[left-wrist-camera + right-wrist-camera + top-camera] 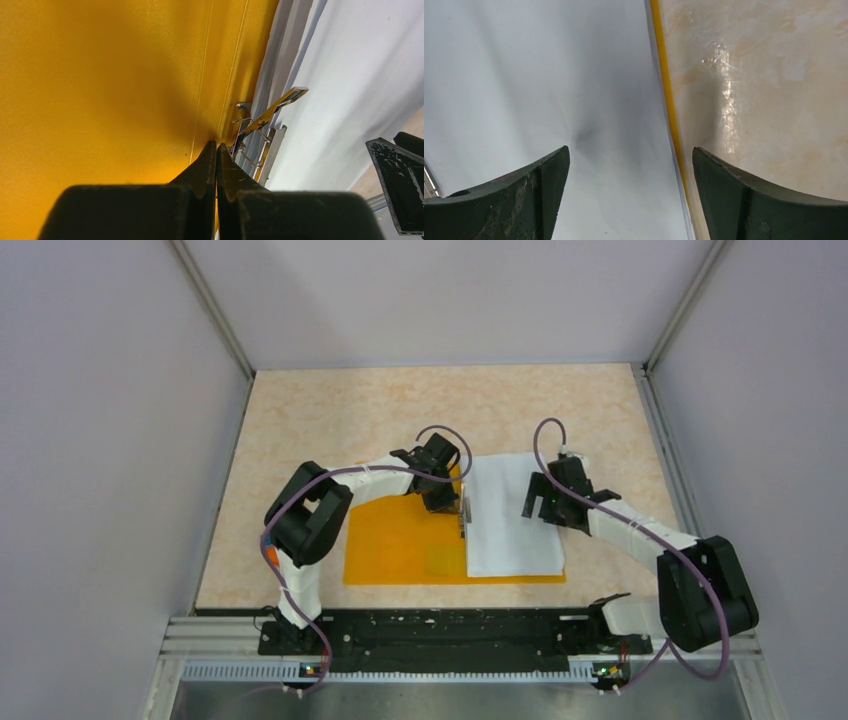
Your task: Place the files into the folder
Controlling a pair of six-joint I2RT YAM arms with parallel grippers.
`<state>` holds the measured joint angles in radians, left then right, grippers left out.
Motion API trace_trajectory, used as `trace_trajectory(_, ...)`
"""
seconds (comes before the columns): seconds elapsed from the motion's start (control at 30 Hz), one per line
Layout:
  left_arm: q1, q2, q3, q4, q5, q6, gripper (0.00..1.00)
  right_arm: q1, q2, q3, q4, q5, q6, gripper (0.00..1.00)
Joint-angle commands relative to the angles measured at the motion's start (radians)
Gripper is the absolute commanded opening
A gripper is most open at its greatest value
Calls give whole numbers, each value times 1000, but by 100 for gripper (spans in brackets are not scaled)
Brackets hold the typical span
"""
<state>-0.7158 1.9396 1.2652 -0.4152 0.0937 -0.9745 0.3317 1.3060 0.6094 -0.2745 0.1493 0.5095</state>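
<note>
The orange folder (400, 540) lies open and flat on the table. The files (510, 515), white sheets with a blank one on top, lie on its right half. Only a thin orange strip of the folder (664, 75) shows past the right edge of the files (524, 75). My left gripper (462, 515) is shut, and its tips (216, 146) rest at the crease of the folder (100, 90), beside a metal clip (265, 125) and the files (350, 75). My right gripper (548, 508) hangs open (630, 155) over the sheets' right edge, holding nothing.
The beige marbled table (774, 75) stretches past the folder's right edge and behind it (400, 410). Grey walls and metal rails close in the table on three sides. A dark finger of the right gripper (395, 185) shows at the edge of the left wrist view.
</note>
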Motion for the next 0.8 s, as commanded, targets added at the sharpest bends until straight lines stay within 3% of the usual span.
trace_trajectory(0.0,-1,7,21,-9,-23,9,0,8,-58,43,-53,49,12,91)
trace_trajectory(0.17,7,-46,102,-71,-83,75,10,10,-150,80,-129,16,23,87)
trace_trajectory(0.27,29,-66,171,-76,-117,108,16,53,-220,67,-179,-30,66,71)
trace_trajectory(0.33,53,-55,219,-32,-100,138,22,132,-254,68,-235,-2,118,54)
trace_trajectory(0.47,85,40,369,57,15,193,32,342,-313,60,-370,84,266,33)
trace_trajectory(0.6,92,183,567,89,113,232,34,492,-401,13,-449,132,424,12)
trace_trajectory(0.77,92,325,712,171,173,208,34,657,-421,-31,-474,175,582,0)
